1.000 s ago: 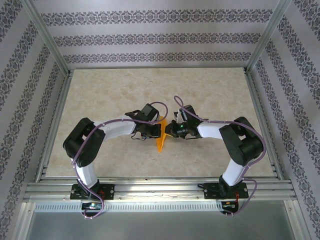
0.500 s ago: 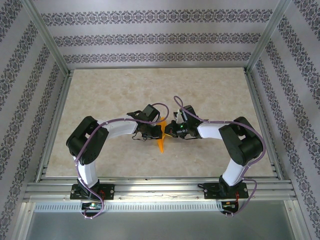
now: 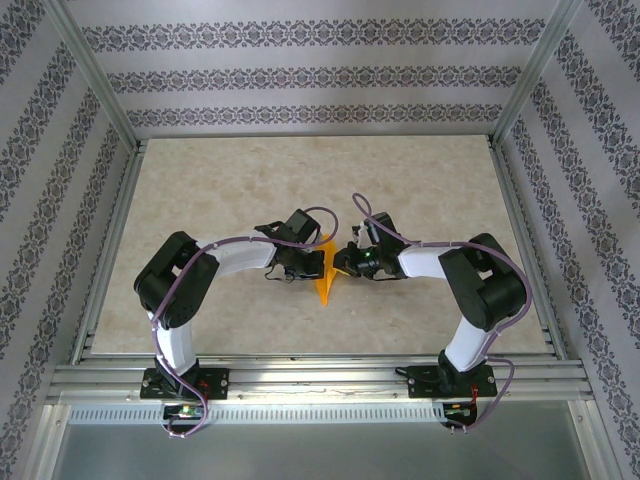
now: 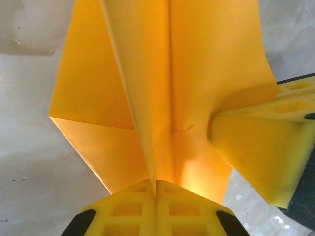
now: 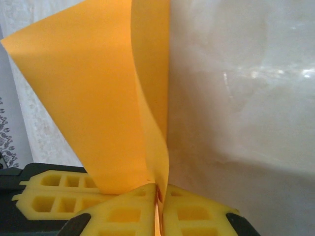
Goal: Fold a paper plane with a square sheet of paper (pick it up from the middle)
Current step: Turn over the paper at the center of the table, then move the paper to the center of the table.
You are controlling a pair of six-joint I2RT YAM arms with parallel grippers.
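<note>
The orange sheet of paper point(image 3: 325, 285) is folded lengthwise into a slim pointed shape like a paper plane. It is held up over the middle of the table, its tip pointing toward the near edge. My left gripper point(image 3: 316, 266) is shut on it from the left. In the left wrist view the centre fold point(image 4: 147, 98) runs down into the left gripper point(image 4: 156, 183), whose yellow pads meet on it. My right gripper point(image 3: 338, 264) is shut on the paper from the right. In the right wrist view the paper point(image 5: 98, 98) curls up out of the right gripper point(image 5: 159, 189).
The beige marbled tabletop point(image 3: 200, 190) lies under the paper, bounded by aluminium frame rails point(image 3: 310, 375) at the near edge and patterned walls point(image 3: 300, 80) behind. Both arms arch inward, their wrists almost touching at the centre.
The left arm's elbow has shifted slightly to the right. Both grippers have stayed together on the paper at the centre, and the paper has hardly moved.
</note>
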